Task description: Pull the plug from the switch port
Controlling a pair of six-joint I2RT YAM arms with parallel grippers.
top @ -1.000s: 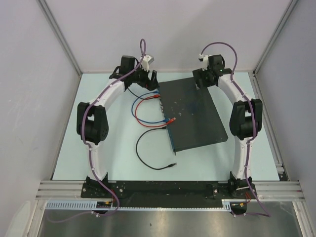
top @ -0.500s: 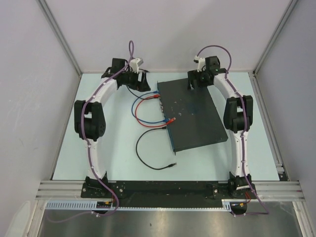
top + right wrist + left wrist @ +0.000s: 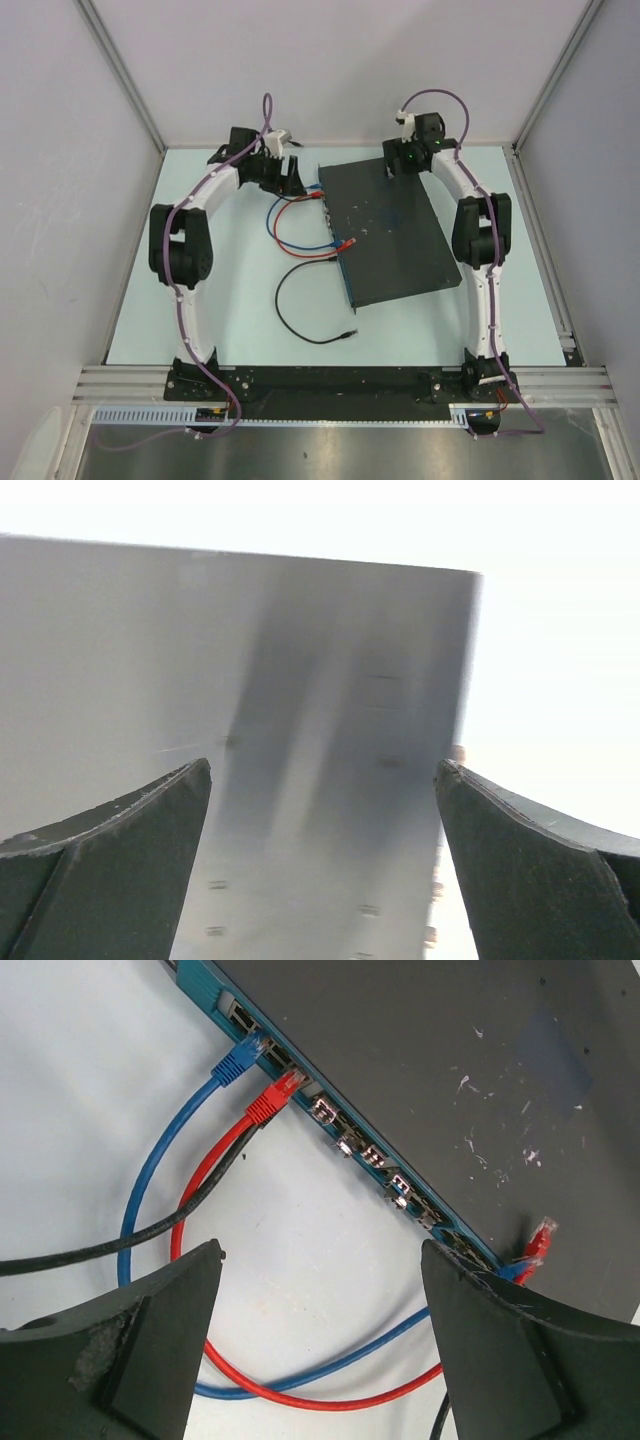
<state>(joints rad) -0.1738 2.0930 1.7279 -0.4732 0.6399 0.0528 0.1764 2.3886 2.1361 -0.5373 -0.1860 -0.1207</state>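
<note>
Switch (image 3: 450, 1080) with red plug (image 3: 275, 1096); left claw (image 3: 320, 1270) just short of both

Layout about the switch (image 3: 395, 235), set askew on the table (image 3: 200, 300). Left of its port edge lie two cables (image 3: 270, 215), plugged side by side at the far end, and, nearer, a loose cable (image 3: 283, 305) (free end apart from the switch). One plug (image 3: 349, 242) rests on the switch. Beside the far-left corner hangs the left gripper (image 3: 290, 178); above the far edge, the right gripper (image 3: 393, 168).
</note>
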